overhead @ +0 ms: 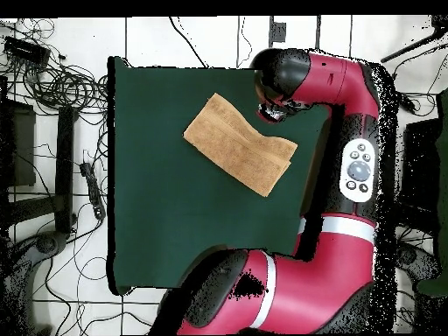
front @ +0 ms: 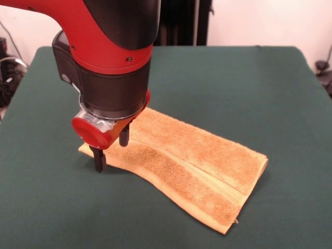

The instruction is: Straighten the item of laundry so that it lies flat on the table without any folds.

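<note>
The towel (front: 192,161) lies on the green table (front: 259,83). It is folded over, so it looks like a long strip, not a square. In the front view its long way runs on a slant: one short end sits behind the robot's gripper (front: 111,150), the other short end points down twd the picture's lower right corner. A long fold line runs down the middle, along the strip. The top layer looks fuzzy; a smooth flat band shows along the low edge. The strip bends a bit near the gripper end, so its edge isn't quite straight.

In the overhead view the towel (overhead: 242,144) also lies on a slant, w/ one end near the table's (overhead: 175,227) top edge and the other end next to the arm's (overhead: 337,96) black head. It sits in the top half of the table, more to the arm's side.

The gripper is just off the towel's long edge, near one short end, well above the table. Its two black fingers (front: 99,159) stand wide apart, almost fully open, w/ bare table under them. They don't pinch the cloth.
</note>
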You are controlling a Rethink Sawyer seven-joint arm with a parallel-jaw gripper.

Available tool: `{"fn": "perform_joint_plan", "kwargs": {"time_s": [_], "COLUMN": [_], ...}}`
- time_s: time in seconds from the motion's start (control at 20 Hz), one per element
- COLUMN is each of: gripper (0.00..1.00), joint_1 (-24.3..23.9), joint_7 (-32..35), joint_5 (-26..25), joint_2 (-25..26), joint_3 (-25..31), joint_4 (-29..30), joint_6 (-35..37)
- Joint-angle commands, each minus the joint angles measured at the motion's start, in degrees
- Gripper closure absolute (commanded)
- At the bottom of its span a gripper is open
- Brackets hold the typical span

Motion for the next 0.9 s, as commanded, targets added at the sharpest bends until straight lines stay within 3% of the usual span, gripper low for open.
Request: {"fn": "perform_joint_plan", "kwargs": {"time_s": [0.05,0.6,0.9], "gripper": [0.00,0.00,0.00], "joint_1": [0.8,0.6,1.1], "joint_7": [-7.1,-6.9,-4.4], "joint_5": [-2.8,-4.7,-4.6], "joint_2": [1.3,1.3,1.8], "joint_3": [4.4,4.5,4.3], "joint_4": [10.3,10.4,9.1], "joint_6": [-3.8,-4.1,-0.3]}}
